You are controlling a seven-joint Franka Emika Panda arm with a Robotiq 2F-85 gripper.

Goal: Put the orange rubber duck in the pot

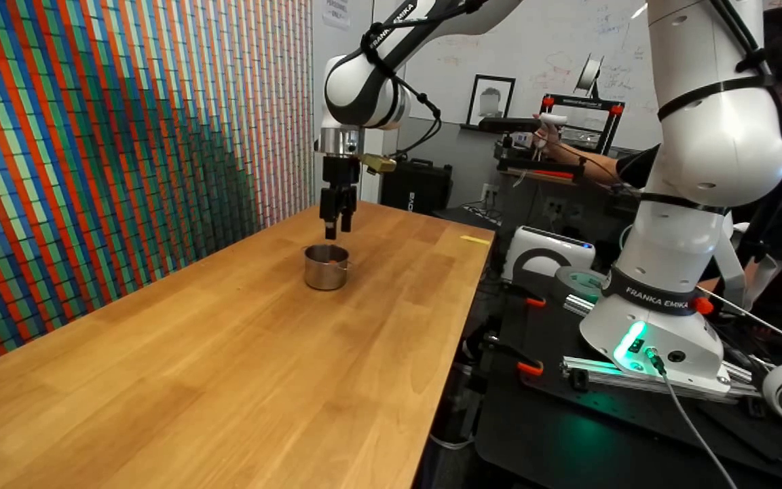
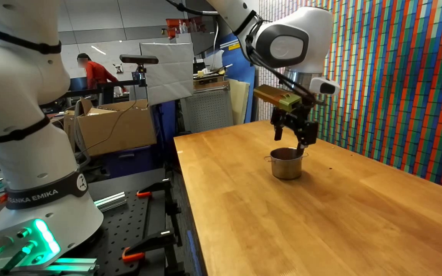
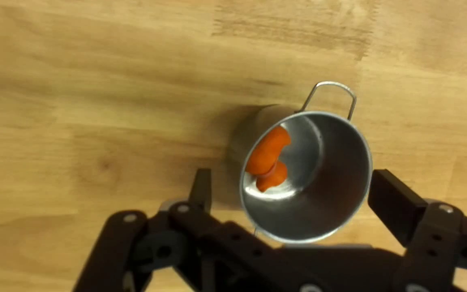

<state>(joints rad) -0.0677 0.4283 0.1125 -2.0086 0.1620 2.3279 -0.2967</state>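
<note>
The pot (image 1: 325,275) stands upright on the wooden counter (image 1: 262,380). The orange rubber duck (image 3: 266,156) is located inside the pot, low down and against the inner wall, as the wrist view shows. In an exterior view it appears as a small orange patch within the pot mouth.

The jaws point downward above the pot. They are spread wide, one to each side of the pot mouth in the wrist view, and hold nothing. In an exterior view one tip overlaps the pot rim; whether it touches cannot be determined.

Markings, located relative to the pot:

- Base collar (image 1: 659,299), well to the side of the pot and off the counter: "FRANKA EMIKA", white on black. Where the collar is seen with its round emblem (image 2: 81,182), the readable portion is "RANKA EMIKA".
- Arm link (image 1: 399,35), higher than the pot: "FRANKA EMIKA", set at a slant along a dark band.
- Wall sign (image 1: 337,12), beyond the pot and high above it: "PERSONNEL ONLY"; the upper portion is cut by the edge of the view.
- Black case (image 1: 417,185), beyond the pot: the legible letters are "NOVA", turned sideways.
- Printer (image 1: 584,103), beyond the pot: top-bar lettering too small to read.
- Whiteboard (image 1: 533,51), beyond the pot and above it: red and blue handwriting, too faint to read.
</note>
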